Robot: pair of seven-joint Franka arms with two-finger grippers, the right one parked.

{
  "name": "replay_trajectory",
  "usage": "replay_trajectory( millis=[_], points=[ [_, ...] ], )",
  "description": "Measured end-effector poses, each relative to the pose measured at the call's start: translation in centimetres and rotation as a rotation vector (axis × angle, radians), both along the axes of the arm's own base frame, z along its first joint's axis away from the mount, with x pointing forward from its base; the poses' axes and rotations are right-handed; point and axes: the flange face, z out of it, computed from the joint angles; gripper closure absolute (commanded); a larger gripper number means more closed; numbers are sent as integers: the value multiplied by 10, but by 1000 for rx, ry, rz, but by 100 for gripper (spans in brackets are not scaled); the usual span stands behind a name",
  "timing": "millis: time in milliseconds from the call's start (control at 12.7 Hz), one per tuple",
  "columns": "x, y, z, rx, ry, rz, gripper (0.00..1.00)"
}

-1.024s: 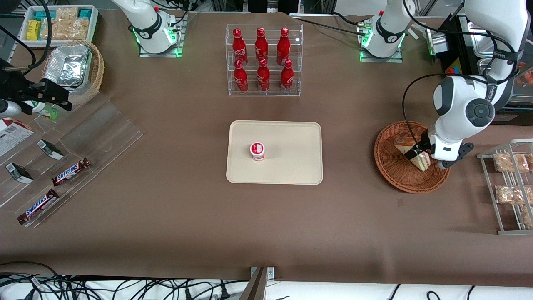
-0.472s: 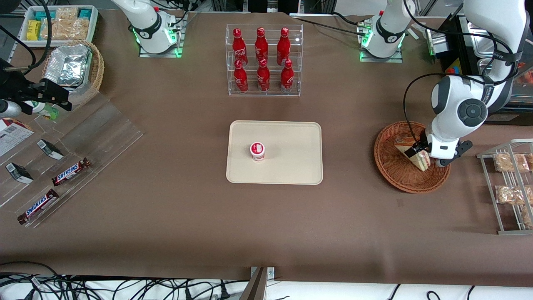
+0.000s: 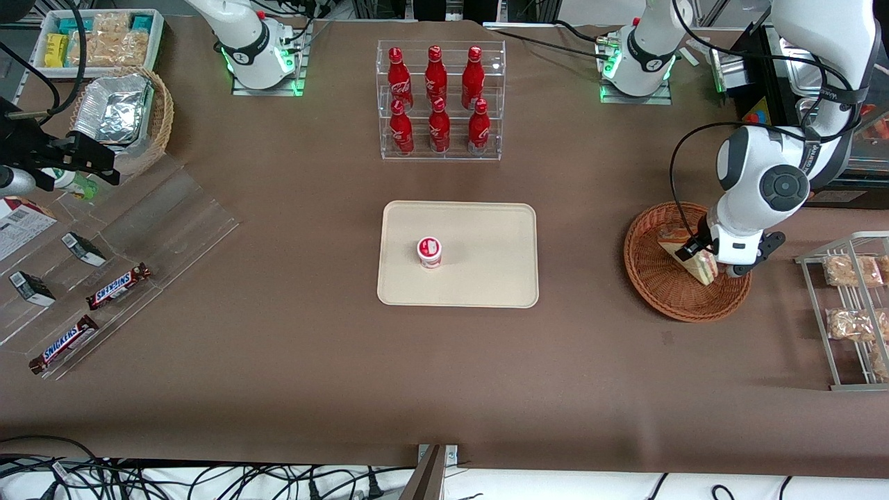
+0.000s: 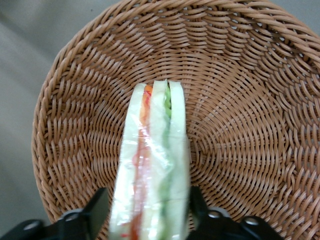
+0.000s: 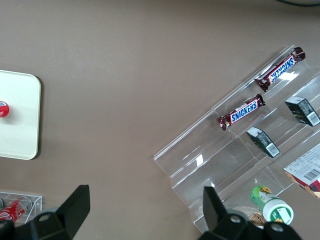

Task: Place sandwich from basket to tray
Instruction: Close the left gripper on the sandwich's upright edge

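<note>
The sandwich [image 3: 703, 267] stands on edge in the reddish-brown wicker basket [image 3: 660, 292] toward the working arm's end of the table. In the left wrist view the sandwich [image 4: 152, 160] shows its red and green layers, with the basket [image 4: 240, 125] under it. My left gripper [image 3: 698, 253] is down in the basket. Its fingers [image 4: 97, 210] stand on both sides of the sandwich, one close to touching and one with a small gap. The gripper [image 4: 146, 205] is open around the wedge. The cream tray [image 3: 479, 278] lies at the table's middle.
A small red-and-white cup [image 3: 429, 252] stands on the tray. A clear rack of red bottles [image 3: 439, 101] is farther from the camera than the tray. A wire rack with bagged snacks [image 3: 851, 305] stands beside the basket. Clear steps with chocolate bars [image 3: 118, 286] lie toward the parked arm's end.
The left arm's wrist and elbow shifted slightly toward the tray and away from the camera. The gripper slid a little along the sandwich, which stayed put in the basket.
</note>
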Motion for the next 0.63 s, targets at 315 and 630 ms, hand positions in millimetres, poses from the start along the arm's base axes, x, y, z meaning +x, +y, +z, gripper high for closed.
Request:
replay_trajectory(
  millis=[315,630],
  points=[
    [2,-1,3,0,-7,-6,62],
    [21,-5,33,6,54,-104,62]
  ],
)
